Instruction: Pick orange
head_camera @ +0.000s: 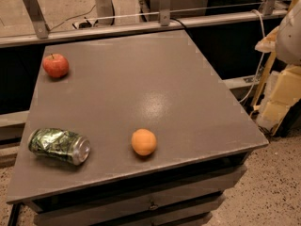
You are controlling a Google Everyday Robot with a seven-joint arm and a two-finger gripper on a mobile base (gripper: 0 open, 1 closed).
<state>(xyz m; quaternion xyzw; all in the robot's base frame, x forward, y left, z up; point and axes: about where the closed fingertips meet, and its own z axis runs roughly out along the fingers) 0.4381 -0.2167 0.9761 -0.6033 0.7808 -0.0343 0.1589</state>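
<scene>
The orange point(144, 141) is a small round matte fruit lying on the grey table top point(155, 79), near the front edge and a little left of the middle. Nothing touches it. My gripper point(281, 95) is at the far right edge of the view, beside and beyond the table's right side, below a white rounded part of the arm point(289, 36). It is well away from the orange and holds nothing that I can see.
A red apple point(55, 65) with a stem sits at the table's back left. A crushed green can point(59, 146) lies on its side at the front left. A metal railing point(141, 25) runs behind the table. Drawers point(150, 204) sit below the front edge.
</scene>
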